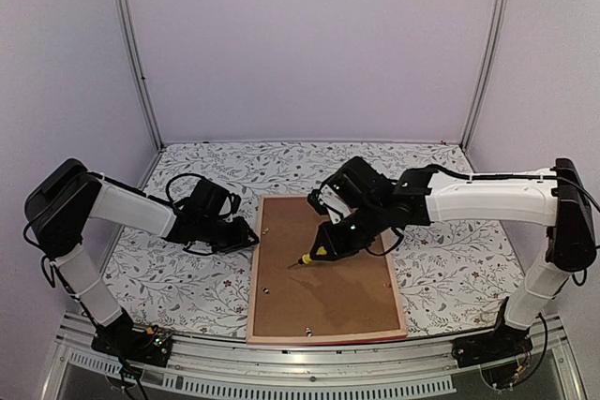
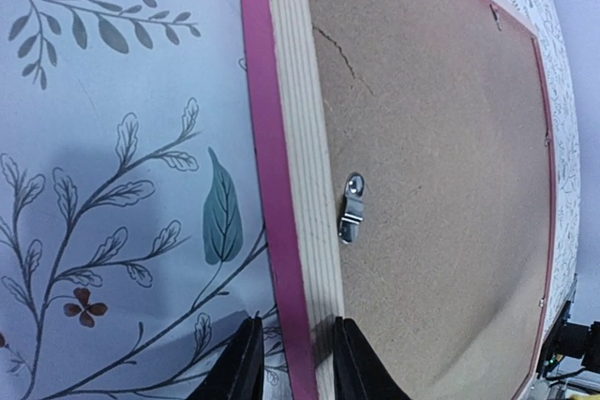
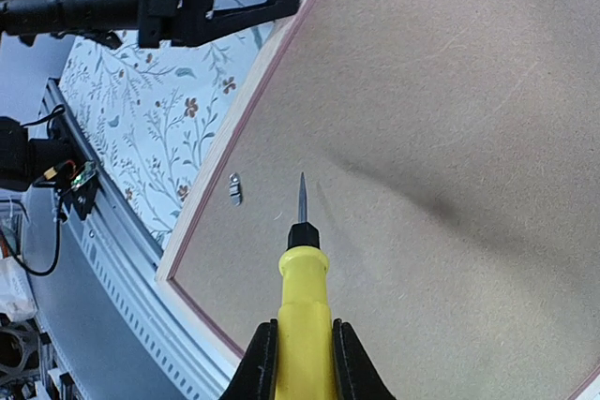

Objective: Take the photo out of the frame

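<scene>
1. Yellow-handled screwdriver with a thin steel blade [image 3: 302, 297] sits clamped in the right gripper [image 3: 302, 358], its tip hovering just above the plain brown fibre backing board [image 3: 450, 138], near a small metal retaining clip [image 3: 234, 189] on the left rail.
2. Risk: the blade could skid off that small clip and score the board. It could also dig in. A hard push might slide the whole frame across the floral tablecloth [image 1: 169, 278].
3. Risk: levering the clip upward instead of turning it aside could bend it or lift the board unevenly.
4. The large rectangular frame with its narrow pink border [image 2: 267, 138] lies face down at the table's middle. The photo is not visible, presumably lying beneath the board.
5. The right arm reaches in from the right, wrist bent down, tool angled toward the near-left.
6. The left arm stretches low from the left. The left gripper [image 2: 298, 362] is set narrow astride the frame's left rim, and whether it actually pinches the rim cannot be told.
</scene>
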Motion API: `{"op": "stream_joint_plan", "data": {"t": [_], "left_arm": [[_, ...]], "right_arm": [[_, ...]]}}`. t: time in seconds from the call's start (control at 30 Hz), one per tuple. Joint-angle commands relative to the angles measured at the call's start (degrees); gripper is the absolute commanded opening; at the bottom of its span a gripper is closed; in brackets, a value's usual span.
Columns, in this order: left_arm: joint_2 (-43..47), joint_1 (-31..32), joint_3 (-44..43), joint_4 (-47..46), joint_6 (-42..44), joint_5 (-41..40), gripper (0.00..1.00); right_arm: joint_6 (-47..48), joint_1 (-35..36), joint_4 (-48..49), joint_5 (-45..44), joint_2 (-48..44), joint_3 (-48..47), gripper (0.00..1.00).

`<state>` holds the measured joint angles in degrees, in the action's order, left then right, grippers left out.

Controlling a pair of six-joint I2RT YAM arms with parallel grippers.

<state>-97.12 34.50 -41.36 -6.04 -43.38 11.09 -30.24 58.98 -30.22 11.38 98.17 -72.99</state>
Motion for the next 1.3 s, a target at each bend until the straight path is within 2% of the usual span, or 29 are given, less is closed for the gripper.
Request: {"op": "stream_joint_plan", "data": {"t": [0.0,0.3,0.67,1.27], "left_arm": [[0.0,0.4,-0.6,3.2,0.0,-2.1,0.28],[0.9,0.4,-0.7,4.1,0.0,-1.8,0.28],[0.8,0.4,-1.5,5.0,0.4,-2.0,0.28],[0.8,0.3,-0.6,3.9,0.1,-2.1,0.28]], "right_arm": [[2.6,2.2,-2.1,5.3,-5.5,2.6,0.00],[6.5,8.6,-6.6,8.8,-7.1,3.1,0.00],[8.4,10.8,-10.7,7.3,-7.0,4.2,0.00],[6.8,11.2,-11.9,6.2,-7.5,7.0,0.00]]}}
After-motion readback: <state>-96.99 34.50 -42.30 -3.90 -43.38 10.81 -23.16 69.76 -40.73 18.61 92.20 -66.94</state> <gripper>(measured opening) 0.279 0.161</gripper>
